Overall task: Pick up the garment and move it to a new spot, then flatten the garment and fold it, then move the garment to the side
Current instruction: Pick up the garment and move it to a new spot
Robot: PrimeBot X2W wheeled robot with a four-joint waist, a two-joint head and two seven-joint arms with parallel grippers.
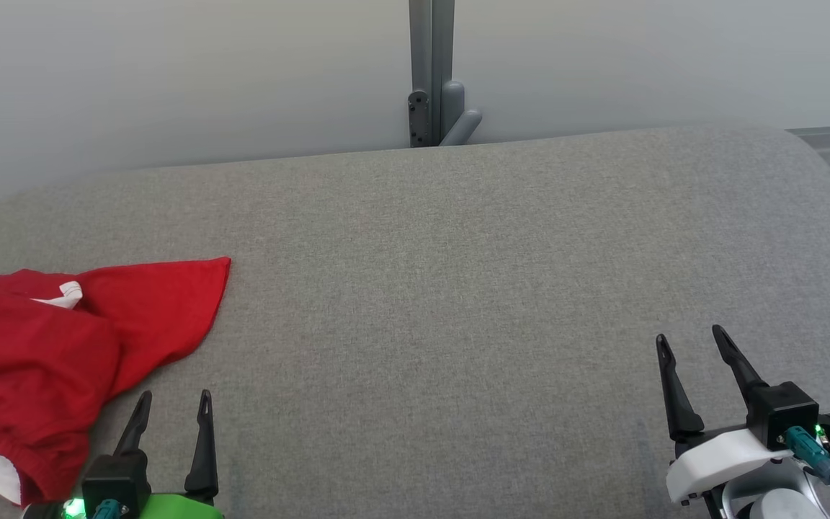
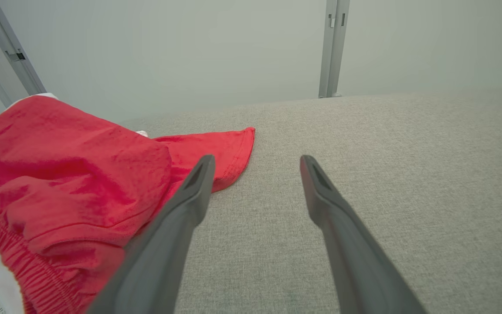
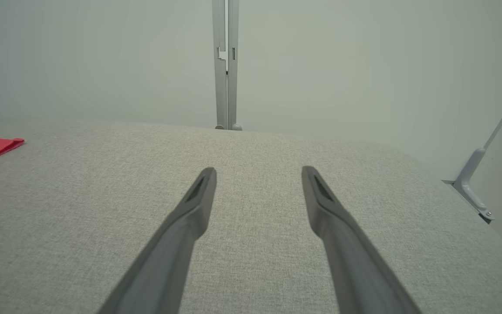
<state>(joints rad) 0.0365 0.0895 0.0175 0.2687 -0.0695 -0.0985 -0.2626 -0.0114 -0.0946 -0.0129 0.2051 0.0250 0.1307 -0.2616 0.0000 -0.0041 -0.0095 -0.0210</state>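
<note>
Bright, soft, even light over the grey surface (image 1: pixel 458 288). Faint shadow just beside the red garment (image 1: pixel 40 346). Crisp in head view; bowed edges in 2 wrist views.

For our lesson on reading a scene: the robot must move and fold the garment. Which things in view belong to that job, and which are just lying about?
Job:
- garment, crumpled at the table's left
- left hand, open
- right hand, open
- table

Just there:
- post behind the table
- wall
- bracket
</note>
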